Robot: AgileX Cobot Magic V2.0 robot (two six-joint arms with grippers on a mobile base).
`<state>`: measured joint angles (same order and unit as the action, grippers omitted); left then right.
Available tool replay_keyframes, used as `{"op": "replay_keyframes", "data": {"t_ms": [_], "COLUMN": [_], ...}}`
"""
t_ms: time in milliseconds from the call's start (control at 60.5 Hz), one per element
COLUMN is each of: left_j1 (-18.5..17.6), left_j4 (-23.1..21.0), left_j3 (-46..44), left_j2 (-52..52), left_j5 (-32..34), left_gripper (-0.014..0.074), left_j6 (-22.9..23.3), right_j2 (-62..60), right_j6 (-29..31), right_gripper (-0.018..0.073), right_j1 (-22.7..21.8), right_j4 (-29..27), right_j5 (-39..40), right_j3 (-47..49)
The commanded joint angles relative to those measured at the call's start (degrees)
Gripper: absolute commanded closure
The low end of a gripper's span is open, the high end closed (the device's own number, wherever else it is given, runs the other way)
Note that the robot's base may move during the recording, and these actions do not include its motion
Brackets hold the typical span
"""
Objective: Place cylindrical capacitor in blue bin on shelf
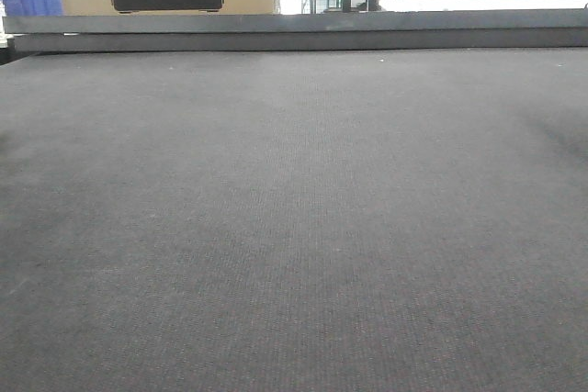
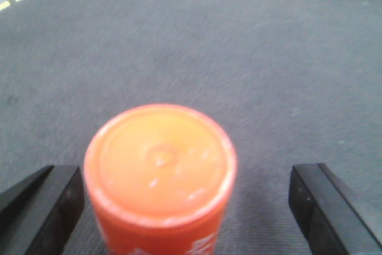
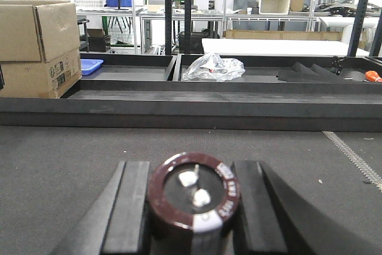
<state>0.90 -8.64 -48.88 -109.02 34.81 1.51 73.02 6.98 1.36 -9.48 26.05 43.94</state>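
Right wrist-mounted view: the right gripper (image 3: 191, 210) is closed narrow on the cylindrical capacitor (image 3: 194, 192). Its two black fingers (image 3: 128, 207) press the maroon sleeve from either side, and the terminal end with its two silvery lugs faces the camera. The frame cuts off the lower body, so whether it rests on the grey mat (image 3: 65, 159) or hangs clear cannot be told.

The part looks rigid and fairly dense for its size. Its sleeve is probably slick, and being round it could twist or slide between flat pads. The sound hold is across the body, as here, keeping off the lugs, which could bend.

Beyond the mat runs a dark raised rail (image 3: 191, 108). Behind it lie a crumpled plastic bag (image 3: 213, 67), a cardboard box (image 3: 36, 46) and a shallow blue tray (image 3: 91, 65). Metal shelving is visible in the background.

The left gripper (image 2: 179, 204) stands wide, with its jaws well apart either side of an orange cylinder (image 2: 160, 159) and not touching it.
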Motion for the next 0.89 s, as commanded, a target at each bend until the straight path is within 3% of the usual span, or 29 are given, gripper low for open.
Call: {"op": "replay_keyframes", "data": {"t_ms": [0,198,645,744,876], "left_j1": [0.79,2.65,2.67,2.67,2.67], "left_j4": [-1.51,-1.63,0.02,0.02,0.02], "left_j3": [-0.35,-0.83,-3.45,-3.45,-3.45], "left_j2": [-0.95,-2.55,-3.42,-3.77,-3.81], "left_j5": [2.05,2.75,2.25,2.13,1.91], "left_gripper": [-0.0005,-0.0005,0.0008,0.0117,0.0401], "left_j6": [0.11,0.11,0.11,0.11,0.11], "right_j2": [-0.68,-0.68,-0.68,-0.68,-0.68], "right_j6": [0.19,0.19,0.19,0.19,0.19], "right_gripper": [0.065,0.065,0.065,0.065,0.065], "right_j1": [-0.24,-0.24,-0.24,-0.24,-0.24], "right_j4": [-0.14,-0.14,-0.14,-0.14,-0.14], "right_j5": [1.12,1.12,1.02,1.02,1.02], "right_j3": [-0.06,-0.06,-0.06,-0.06,-0.06]}}
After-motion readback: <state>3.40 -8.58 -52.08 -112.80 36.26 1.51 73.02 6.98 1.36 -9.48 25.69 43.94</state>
